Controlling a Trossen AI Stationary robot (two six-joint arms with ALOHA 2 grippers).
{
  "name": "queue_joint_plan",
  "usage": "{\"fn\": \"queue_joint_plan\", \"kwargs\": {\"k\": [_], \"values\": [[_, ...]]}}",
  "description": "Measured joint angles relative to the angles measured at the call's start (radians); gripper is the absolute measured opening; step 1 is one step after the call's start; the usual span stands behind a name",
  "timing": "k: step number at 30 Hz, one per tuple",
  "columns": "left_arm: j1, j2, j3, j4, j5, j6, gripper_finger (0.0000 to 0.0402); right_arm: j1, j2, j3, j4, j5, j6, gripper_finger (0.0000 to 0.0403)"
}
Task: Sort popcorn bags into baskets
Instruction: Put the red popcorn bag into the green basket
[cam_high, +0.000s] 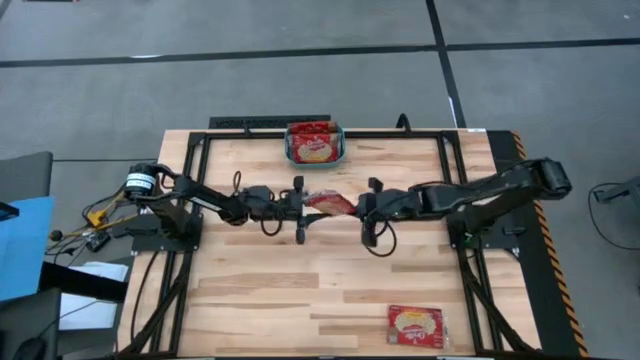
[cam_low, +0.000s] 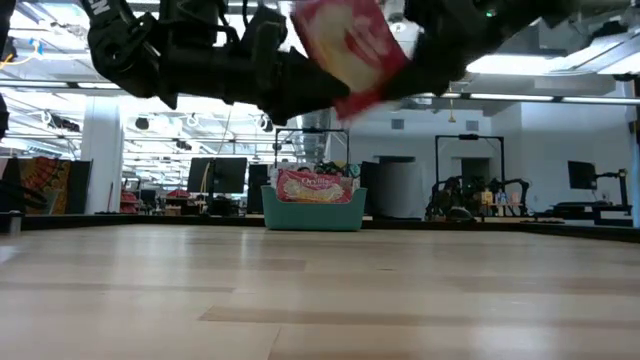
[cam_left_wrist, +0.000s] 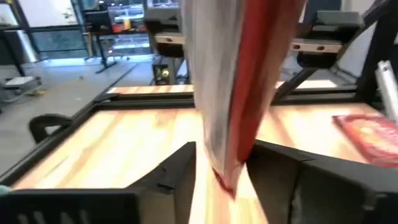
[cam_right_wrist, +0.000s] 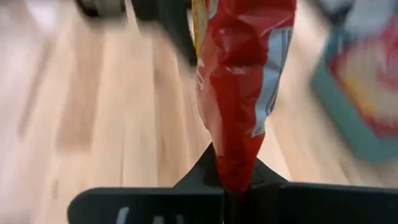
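A red popcorn bag (cam_high: 330, 203) with a silver-white panel hangs in the air over the table's middle, between my two grippers. It shows tilted in the low view (cam_low: 350, 45). My left gripper (cam_high: 302, 205) comes from the table's left and has its parted fingers around one end. My right gripper (cam_high: 362, 208) comes from the right and is shut on the other end. The teal basket (cam_high: 288, 146) stands at the far edge with red bags (cam_high: 314, 148) lying inside it. Another red bag (cam_high: 415, 325) lies flat near the near edge. My left gripper has the bag's left end (cam_left_wrist: 227, 158) loose between its two parted fingers (cam_left_wrist: 180, 174), coming level from the table's left. The bag is lifted clear of the table. My right gripper pinches the bag's narrow right end (cam_right_wrist: 233, 168) between its shut fingers (cam_right_wrist: 186, 199), slanting down from the table's right. The bag stretches edge-on away from them, clear of the table.
A black frame rail (cam_high: 250, 132) runs around the table's far half, and the arm bases stand at both sides. Bare wood lies between the grippers and the basket (cam_low: 313, 212). The lone bag (cam_left_wrist: 373, 137) occupies the near right part.
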Motion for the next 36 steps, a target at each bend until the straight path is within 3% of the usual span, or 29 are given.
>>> {"fn": "queue_joint_plan", "kwargs": {"k": [5,10,13,16,20,25,27,30,36], "values": [[0.009,-0.004,0.000,-0.011,-0.015,0.019,0.0169,-0.019,-0.015,0.095,-0.348,-0.072,0.028,0.0009],[0.034,-0.004,0.052,-0.054,0.139,-0.004,0.0186,-0.038,0.017,0.136,-0.471,-0.171,0.030,0.0009],[0.049,-0.004,0.127,-0.172,0.239,-0.015,0.0188,-0.049,0.055,0.147,-0.540,-0.199,0.030,0.0009],[0.061,-0.004,0.236,-0.400,0.293,-0.006,0.0186,-0.052,0.104,0.164,-0.580,-0.204,0.034,0.0009],[0.070,-0.004,0.409,-0.798,0.293,0.048,0.0149,-0.038,0.151,0.194,-0.610,-0.204,0.038,0.0009],[0.072,-0.004,0.529,-1.051,0.293,0.133,0.0037,-0.028,0.154,0.215,-0.616,-0.204,0.038,0.0010],[0.072,-0.004,0.545,-1.076,0.295,0.143,0.0015,-0.029,0.142,0.215,-0.619,-0.184,0.047,0.0017],[0.074,-0.006,0.552,-1.081,0.287,0.166,0.0013,-0.029,0.123,0.215,-0.624,-0.121,0.085,0.0041],[0.130,-0.006,0.552,-1.076,0.207,0.192,0.0006,-0.009,0.050,0.214,-0.634,0.153,0.239,0.0107]]}}
